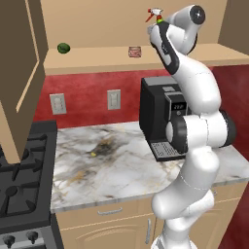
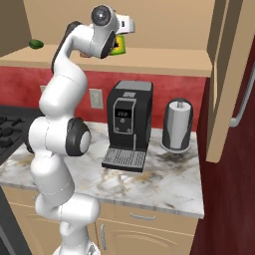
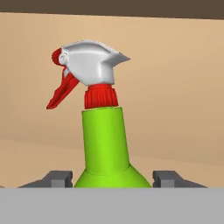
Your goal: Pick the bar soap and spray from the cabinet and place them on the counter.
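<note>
Your inventory, placed relative to the coffee machine (image 1: 163, 116):

Item 1: the spray (image 3: 105, 148). It stands upright on the cabinet (image 1: 146, 57) shelf, above the coffee machine and slightly to its right in the left base view. In the hand view you see the green neck, red collar, white head and red trigger; the lower body is cut off by the frame edge. In the left base view just the head pokes out above the arm (the bottle itself sits behind the wrist). In the right base view you get a sliver of green and yellow label (image 2: 118, 47).

Item 2: the gripper (image 3: 111, 178). Its two dark fingertips (image 3: 59, 178) sit one on either side of the bottle's shoulder, close against it. Whether they actually press on the plastic you cannot tell; the contact points lie at the frame's bottom edge.

Item 3: the bar soap (image 1: 134, 51). It lies on the same shelf, above the coffee machine and a little to its left, well apart from the spray.

Item 4: a dark green ball (image 1: 63, 47), far left on the shelf.

Item 5: the counter (image 1: 97, 165), the marble slab carrying the coffee machine, with the black stove (image 1: 19, 180) adjoining it at the left.

Item 6: a paper towel roll (image 2: 178, 124), just right of the coffee machine in the right base view.

Item 7: two wall outlets (image 1: 114, 99), left of the coffee machine on the red backsplash.
</note>
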{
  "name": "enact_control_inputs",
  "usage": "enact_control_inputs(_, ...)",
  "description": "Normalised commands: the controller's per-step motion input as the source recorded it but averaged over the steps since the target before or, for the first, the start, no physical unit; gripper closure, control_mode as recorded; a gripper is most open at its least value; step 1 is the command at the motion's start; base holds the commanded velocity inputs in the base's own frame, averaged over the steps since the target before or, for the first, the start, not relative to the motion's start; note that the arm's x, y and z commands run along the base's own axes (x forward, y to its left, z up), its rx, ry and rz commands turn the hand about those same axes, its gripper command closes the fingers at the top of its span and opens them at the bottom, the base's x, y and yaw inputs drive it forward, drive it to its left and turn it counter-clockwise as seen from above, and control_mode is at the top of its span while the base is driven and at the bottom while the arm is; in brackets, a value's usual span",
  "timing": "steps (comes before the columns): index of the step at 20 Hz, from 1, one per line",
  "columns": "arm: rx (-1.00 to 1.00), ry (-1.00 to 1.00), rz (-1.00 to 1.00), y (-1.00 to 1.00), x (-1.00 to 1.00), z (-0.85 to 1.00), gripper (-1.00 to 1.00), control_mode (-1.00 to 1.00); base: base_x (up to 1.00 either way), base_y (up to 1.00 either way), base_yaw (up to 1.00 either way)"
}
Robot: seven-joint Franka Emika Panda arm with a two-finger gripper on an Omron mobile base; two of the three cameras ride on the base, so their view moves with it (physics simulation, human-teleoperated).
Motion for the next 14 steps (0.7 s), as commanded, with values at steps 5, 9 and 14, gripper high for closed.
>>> enact_control_inputs(5,0.00,-0.09,0.00,-0.01,-0.32,0.04,1.00,-1.00,0.00,0.00,0.00)
enact_control_inputs(9,0.00,-0.23,0.04,0.01,-0.78,0.00,1.00,-1.00,0.00,0.00,0.00)
enact_control_inputs(14,0.00,-0.22,0.06,0.08,-0.88,0.00,1.00,-1.00,0.00,0.00,0.00)
